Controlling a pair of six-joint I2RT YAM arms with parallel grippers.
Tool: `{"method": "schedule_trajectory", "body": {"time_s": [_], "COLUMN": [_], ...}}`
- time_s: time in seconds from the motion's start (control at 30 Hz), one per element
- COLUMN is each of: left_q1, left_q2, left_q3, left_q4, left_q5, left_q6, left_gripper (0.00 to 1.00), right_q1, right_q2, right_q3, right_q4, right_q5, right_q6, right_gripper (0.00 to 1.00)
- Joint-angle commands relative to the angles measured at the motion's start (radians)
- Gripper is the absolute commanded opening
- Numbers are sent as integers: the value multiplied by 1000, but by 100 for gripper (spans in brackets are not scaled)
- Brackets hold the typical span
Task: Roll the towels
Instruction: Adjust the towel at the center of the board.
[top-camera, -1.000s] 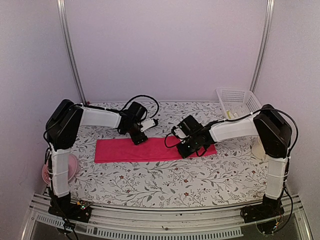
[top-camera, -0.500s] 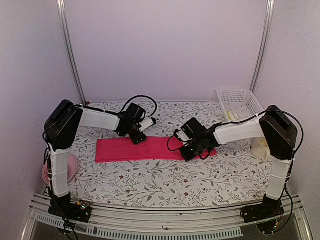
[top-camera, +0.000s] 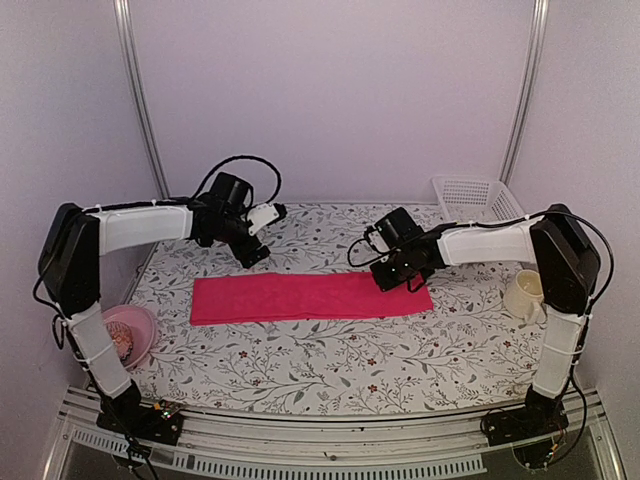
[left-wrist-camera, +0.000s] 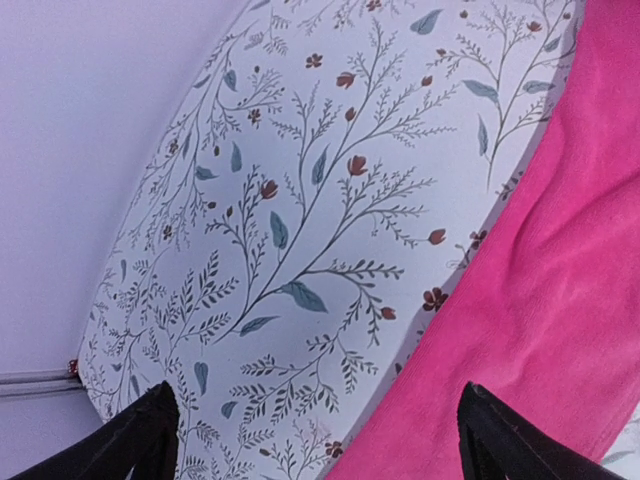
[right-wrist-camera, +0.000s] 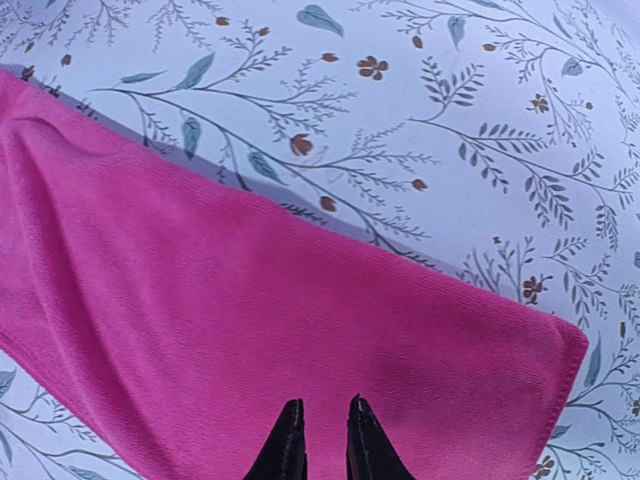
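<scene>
The pink towel (top-camera: 310, 298) lies flat as a long folded strip across the middle of the floral table. It also shows in the left wrist view (left-wrist-camera: 560, 300) and the right wrist view (right-wrist-camera: 250, 320). My left gripper (top-camera: 250, 252) is open and empty, hovering just behind the towel's left part; in its wrist view (left-wrist-camera: 315, 400) the jaws straddle the towel's far edge. My right gripper (top-camera: 400, 280) hangs over the towel's right end, with its jaws nearly together and holding nothing (right-wrist-camera: 322, 405). The yellow-green towel is out of view.
A white slotted basket (top-camera: 480, 195) stands at the back right corner. A cream mug (top-camera: 523, 293) stands by the right arm. A pink bowl (top-camera: 130, 333) sits at the front left near the left arm's base.
Both grippers have come up off the towel. The left arm swung left and toward the back. The right gripper moved back toward the towel's right end. The towel lies flat.
</scene>
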Motion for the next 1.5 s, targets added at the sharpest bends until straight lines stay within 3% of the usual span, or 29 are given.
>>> {"method": "schedule_trajectory", "body": {"time_s": [0.0, 0.33, 0.63, 1.17, 1.3, 1.47], "left_q1": [58, 184, 207, 225, 225, 224], "left_q2": [-53, -84, -76, -106, -143, -225], "left_q3": [-107, -330, -426, -396, -295, -235], "left_q4": [-78, -90, -98, -147, -180, -198], "left_q5": [49, 65, 57, 131, 212, 295], "left_q6": [0, -10, 23, 28, 0, -14], "left_gripper": [97, 90, 97, 97, 97, 97], "right_q1": [-45, -115, -179, -239, -239, -243], "right_q2": [-6, 32, 64, 60, -26, -180], "right_q3": [2, -44, -64, -23, -30, -111], "right_q4": [-25, -29, -49, -76, -81, -92], "right_q5": [39, 31, 23, -16, -44, -69], "right_q6": [-18, -6, -8, -24, 6, 30], "right_gripper": [15, 14, 14, 15, 35, 45]}}
